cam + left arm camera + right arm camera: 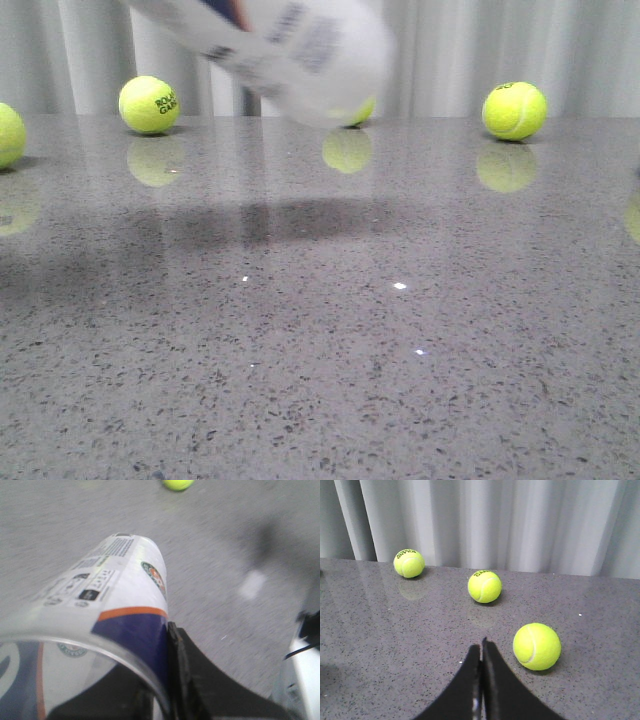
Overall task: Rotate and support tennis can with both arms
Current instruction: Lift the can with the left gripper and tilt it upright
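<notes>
The tennis can (290, 45) hangs in the air at the top of the front view, blurred and tilted, its closed end down to the right. In the left wrist view the can (120, 585) fills the near field, white and navy with an orange stripe, its clear open rim nearest the camera. My left gripper (150, 680) is shut on the can; one black finger (200, 680) presses its navy side, the other is inside the can. My right gripper (481, 647) is shut and empty, well above the table, away from the can.
Yellow-green tennis balls lie along the back of the grey table (320, 350): at the far left edge (8, 133), left (148, 104), behind the can (357, 112), right (514, 110). Near my right gripper lie three balls (536, 646) (484, 586) (409, 563). A grey curtain (520, 525) hangs behind.
</notes>
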`<state>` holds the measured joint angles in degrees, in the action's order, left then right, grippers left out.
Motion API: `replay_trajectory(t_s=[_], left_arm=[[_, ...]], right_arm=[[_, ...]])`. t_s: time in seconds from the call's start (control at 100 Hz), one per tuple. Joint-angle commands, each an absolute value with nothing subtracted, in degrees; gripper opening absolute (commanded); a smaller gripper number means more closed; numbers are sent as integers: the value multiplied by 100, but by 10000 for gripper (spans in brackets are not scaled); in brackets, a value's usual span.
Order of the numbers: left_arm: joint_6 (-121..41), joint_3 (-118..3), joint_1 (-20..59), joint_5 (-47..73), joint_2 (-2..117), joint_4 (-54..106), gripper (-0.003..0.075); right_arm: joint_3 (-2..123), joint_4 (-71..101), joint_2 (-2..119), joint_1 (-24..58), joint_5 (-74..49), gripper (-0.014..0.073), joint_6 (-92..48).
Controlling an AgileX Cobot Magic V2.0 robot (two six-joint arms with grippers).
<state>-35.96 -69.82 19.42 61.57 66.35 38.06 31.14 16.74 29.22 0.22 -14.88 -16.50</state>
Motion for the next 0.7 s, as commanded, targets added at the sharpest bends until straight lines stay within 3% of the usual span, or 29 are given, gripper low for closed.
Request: replay_trajectory(t_s=[0.0, 0.29, 0.69], left_arm=[[-2774, -7313, 1969, 6175, 6225, 3012, -21], [-1650, -7354, 1969, 7290, 5905, 1109, -21], [-1292, -7319, 1969, 7302, 5917, 138, -21]], right_arm=[[3251, 1735, 2919, -23, -1030, -68, -1648], [3251, 1735, 2919, -23, -1030, -68, -1648], [3251, 1735, 2919, -23, -1030, -68, -1648]])
